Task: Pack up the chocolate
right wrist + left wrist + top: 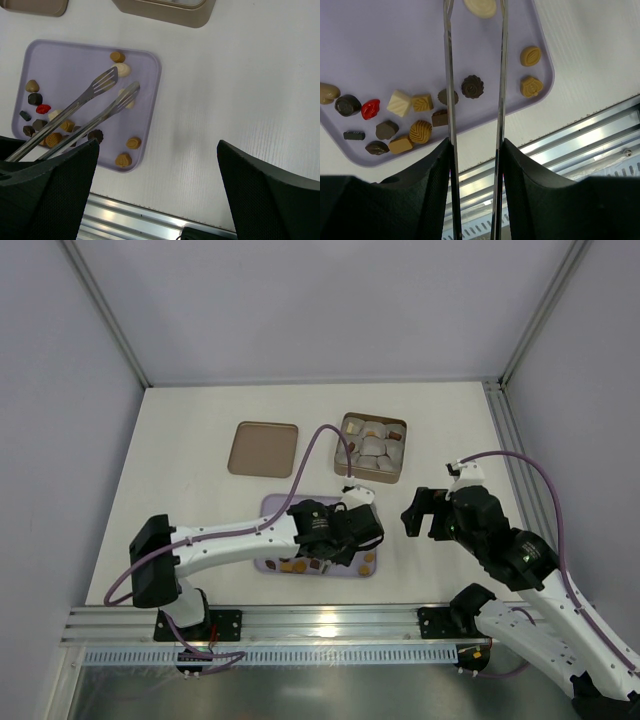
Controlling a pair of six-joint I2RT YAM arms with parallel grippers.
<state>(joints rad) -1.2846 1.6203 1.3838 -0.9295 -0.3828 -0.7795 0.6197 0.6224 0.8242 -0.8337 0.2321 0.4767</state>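
left gripper [476, 145]: clamped on metal tongs [102, 82] over lavender tray [75, 60], tong tips apart
right gripper [157, 145]: jaws spread wide, holding nothing, right of tray
chocolate [400, 102]: loose on tray, mostly near-left corner
box [404, 426], lid [263, 448]: beyond tray

One camera sits high up and looks down on the whole table [200, 420], far away. The left wrist camera is very close to the purple tray [395, 50] and looks along the tongs [449, 75]. The right wrist camera looks down from farther off and sees the same tray and tongs.
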